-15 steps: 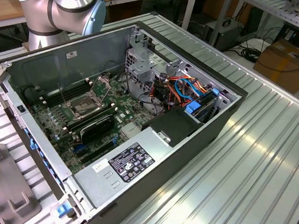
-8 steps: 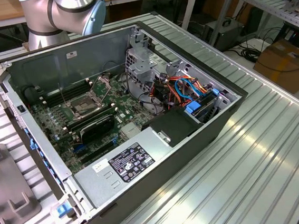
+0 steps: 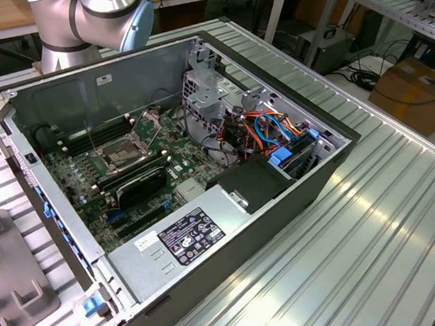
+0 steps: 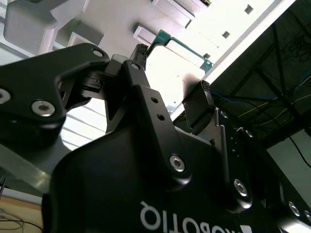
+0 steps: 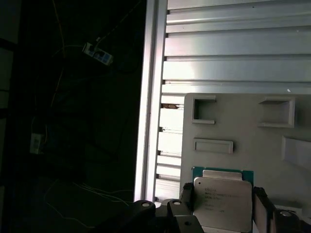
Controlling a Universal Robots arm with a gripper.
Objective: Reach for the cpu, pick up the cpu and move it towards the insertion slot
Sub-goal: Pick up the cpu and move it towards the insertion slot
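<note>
Gripping by two thin edges is your main risk. The black fingers [image 4: 197, 104] are closed to the width of the pale silver square cpu [image 5: 223, 204] and seem to press on two opposite sides, so very little holds it. A tilt or jolt could let it slip. The flat grey moulded tray [image 5: 243, 126] beneath it sits near the edge of the ribbed metal counter [image 5: 233, 48], with dark floor beyond.

The silver-framed square insertion slot [image 3: 120, 153] lies down inside the open grey computer case [image 3: 104, 101], and I judge its walls could catch the chip or the fingers.

The cpu lies flat, lid and print facing the first wrist view, its sides square with the tray's recesses. Being square, it has no real long axis, and the fingers span it edge to edge.
</note>
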